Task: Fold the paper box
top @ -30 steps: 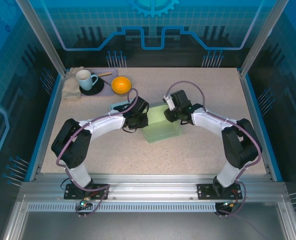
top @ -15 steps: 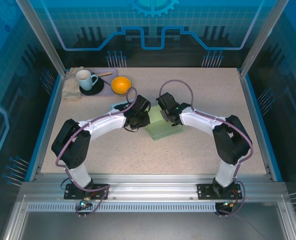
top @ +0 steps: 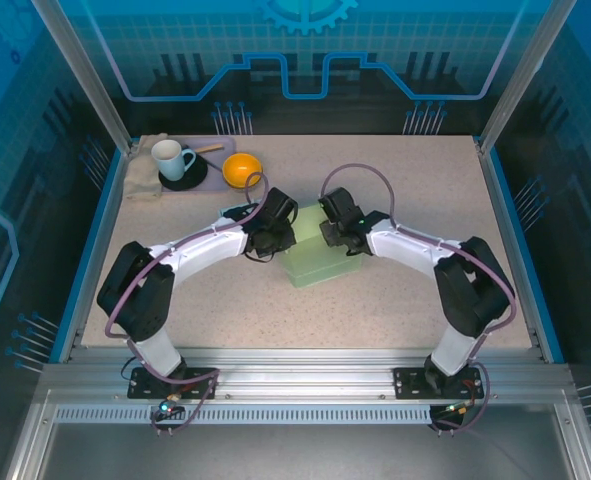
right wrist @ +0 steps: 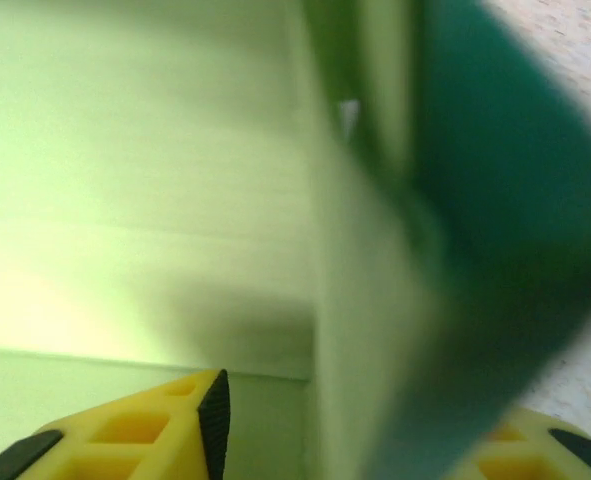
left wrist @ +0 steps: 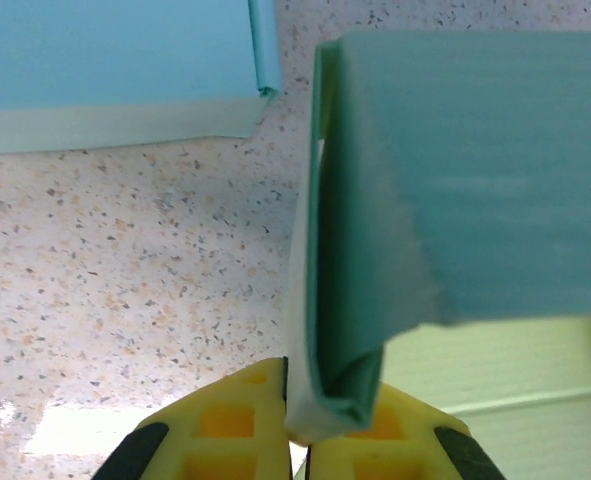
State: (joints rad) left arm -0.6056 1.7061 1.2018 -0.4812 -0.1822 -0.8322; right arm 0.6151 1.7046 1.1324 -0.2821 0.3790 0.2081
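At the far left corner of the speckled table [top: 425, 290], a white ceramic mug [top: 171, 158] is seen on a round black saucer [top: 190, 183]. A crumpled beige cloth [top: 142, 178] lies to its left and a round orange bowl [top: 241, 170] to its right. Nearer the middle, a shallow light-blue paper box [left wrist: 115, 60] is laid on the table, close to the left gripper [top: 275, 235].

The left gripper is pressed together on the folded left wall of the pale green paper box [top: 320, 258]. In the left wrist view the doubled wall is pinched upright between the yellow fingers [left wrist: 230, 425]. The box rests on the table at the centre, between the two grippers.

At the box's far right side, the right gripper [top: 343, 232] is placed over a wall. In the right wrist view its jaws are held apart, with the blurred green wall standing between them. A gap is seen between the left yellow finger [right wrist: 145, 435] and that wall.
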